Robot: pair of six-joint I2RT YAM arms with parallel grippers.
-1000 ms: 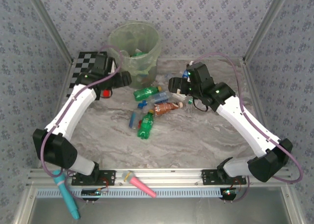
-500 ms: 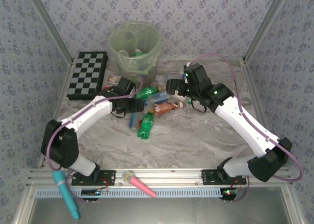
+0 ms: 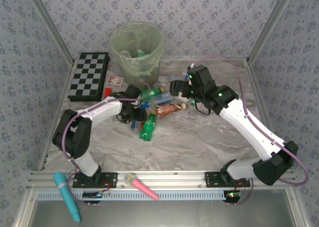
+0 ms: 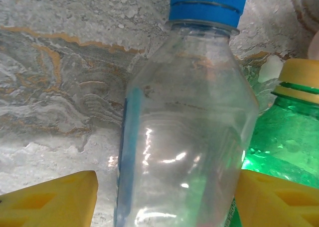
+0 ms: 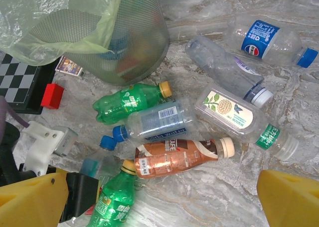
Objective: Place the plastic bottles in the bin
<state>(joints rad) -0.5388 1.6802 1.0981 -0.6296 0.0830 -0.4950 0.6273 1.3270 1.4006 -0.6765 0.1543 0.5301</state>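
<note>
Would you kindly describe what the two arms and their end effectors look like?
The left arm and right arm have white shells, black joints and a purple cable running alongside. The end effector fingers are bright yellow wedges.

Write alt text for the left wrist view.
A clear plastic bottle with a blue cap lies on the marbled table between the two yellow fingers of the left tool. A green bottle with a yellow cap lies beside it.

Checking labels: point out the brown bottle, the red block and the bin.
brown bottle (image 5: pixel 172 157): right wrist view, label.
red block (image 5: pixel 52 95): right wrist view, top face.
bin (image 3: pixel 130 66): top external view, front wall.
</note>
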